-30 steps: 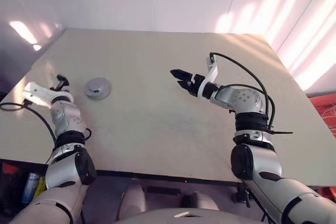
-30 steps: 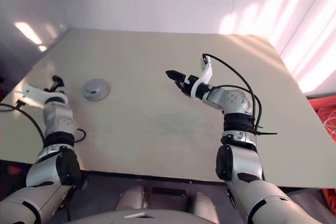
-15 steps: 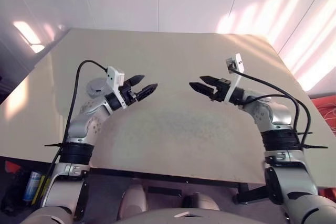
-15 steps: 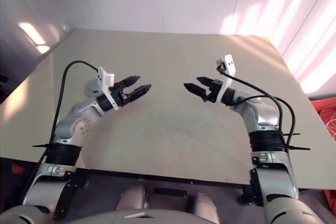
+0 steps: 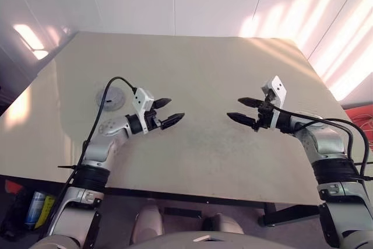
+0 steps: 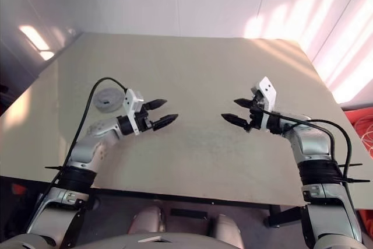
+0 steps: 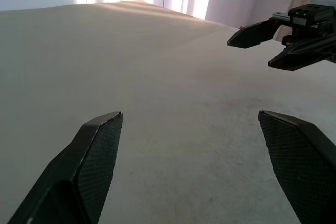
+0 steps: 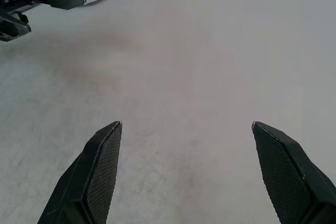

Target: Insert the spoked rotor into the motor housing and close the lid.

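Left eye view: left gripper [image 5: 166,112] and right gripper [image 5: 245,111], fingers spread and empty, face each other above the tabletop [image 5: 204,74]; closed lid [image 5: 112,96] behind the left arm.

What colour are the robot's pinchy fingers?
Black, with a fine crosshatched grip texture on the fingers, clearest in the left wrist view.

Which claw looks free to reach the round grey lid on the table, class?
Probably the left claw: open, holding nothing, on the same side as the lid, with only bare table between. The open right claw hangs farther off.
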Motion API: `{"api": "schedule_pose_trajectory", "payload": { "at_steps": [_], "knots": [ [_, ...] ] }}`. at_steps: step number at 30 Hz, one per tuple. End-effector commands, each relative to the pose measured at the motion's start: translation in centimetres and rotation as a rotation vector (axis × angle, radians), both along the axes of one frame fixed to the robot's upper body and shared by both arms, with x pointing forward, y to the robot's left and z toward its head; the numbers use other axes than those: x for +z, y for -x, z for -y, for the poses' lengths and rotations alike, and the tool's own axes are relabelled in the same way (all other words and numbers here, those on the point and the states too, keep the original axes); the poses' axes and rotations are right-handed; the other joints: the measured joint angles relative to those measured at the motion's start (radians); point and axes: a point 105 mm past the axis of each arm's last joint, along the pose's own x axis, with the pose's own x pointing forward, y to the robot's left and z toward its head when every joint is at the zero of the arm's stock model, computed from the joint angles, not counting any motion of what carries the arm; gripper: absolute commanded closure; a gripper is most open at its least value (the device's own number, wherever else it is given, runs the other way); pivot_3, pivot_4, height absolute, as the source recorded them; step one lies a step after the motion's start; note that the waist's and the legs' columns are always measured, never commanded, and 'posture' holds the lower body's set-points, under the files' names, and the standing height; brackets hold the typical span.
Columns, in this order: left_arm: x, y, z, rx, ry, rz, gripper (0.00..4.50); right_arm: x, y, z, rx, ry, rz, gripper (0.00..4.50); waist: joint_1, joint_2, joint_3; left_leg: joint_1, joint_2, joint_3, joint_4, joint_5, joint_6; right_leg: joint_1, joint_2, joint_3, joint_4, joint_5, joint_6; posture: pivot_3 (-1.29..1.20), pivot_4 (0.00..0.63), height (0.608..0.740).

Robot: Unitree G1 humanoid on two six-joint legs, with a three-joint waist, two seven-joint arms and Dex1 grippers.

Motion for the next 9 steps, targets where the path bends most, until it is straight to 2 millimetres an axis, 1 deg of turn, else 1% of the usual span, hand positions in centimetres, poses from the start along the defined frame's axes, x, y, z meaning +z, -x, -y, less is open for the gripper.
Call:
{"api": "schedule_pose_trajectory", "payload": {
  "at_steps": [1,6,9],
  "knots": [
    [0.80,-0.10,0.22,-0.011,0.007,0.048,0.13,2.45,0.04,-0.24,0.014,-0.028,0.133,0.04,-0.002,0.000,0.000,0.000,0.000,0.000,0.000,0.000,0.000,0.000,0.000,0.000,0.000,0.000,0.000,0.00,0.000,0.740],
    [0.33,-0.08,0.32,-0.008,0.011,0.041,0.13,2.51,-0.26,-0.57,-0.006,-0.050,0.142,0.04,-0.005,0.000,0.000,0.000,0.000,0.000,0.003,-0.001,0.002,0.001,0.000,0.000,0.000,0.000,0.000,0.00,0.000,0.740],
    [0.11,-0.08,0.39,0.003,0.019,0.040,0.13,2.72,-0.56,-0.89,-0.022,-0.046,0.198,0.04,-0.005,0.000,0.000,0.000,0.000,0.000,0.004,-0.001,0.002,0.001,0.000,0.000,0.001,0.000,0.000,0.00,0.000,0.740]
  ]
}}
